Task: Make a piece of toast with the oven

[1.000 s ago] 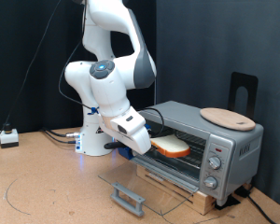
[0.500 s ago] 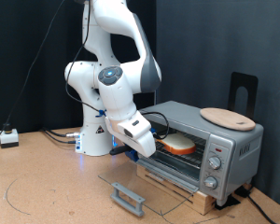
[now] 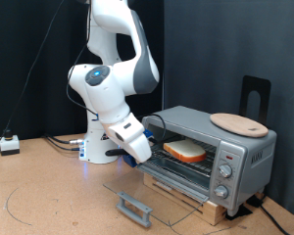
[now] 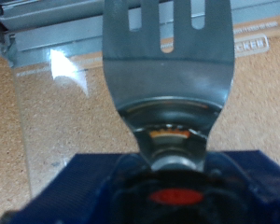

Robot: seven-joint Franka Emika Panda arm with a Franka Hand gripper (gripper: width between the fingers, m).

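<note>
The square slice of bread with pale face and orange-tan crust (image 3: 186, 150) lay on the wire rack inside the small silver-grey toaster oven (image 3: 208, 153), door down. I judged it light, soft and crumbly, best lifted from beneath. My tool (image 3: 139, 149) hung just outside the opening, gripping a flat slotted metal spatula (image 4: 168, 65).

Oven (image 3: 208, 147) at 3 o'clock on table (image 3: 49, 191), door (image 3: 137, 196) dropped open. Toast (image 3: 186, 149) on rack inside. Gripper (image 3: 145, 157) just outside opening, at toast's 9 o'clock. Round board (image 3: 238, 123) on oven top.
</note>
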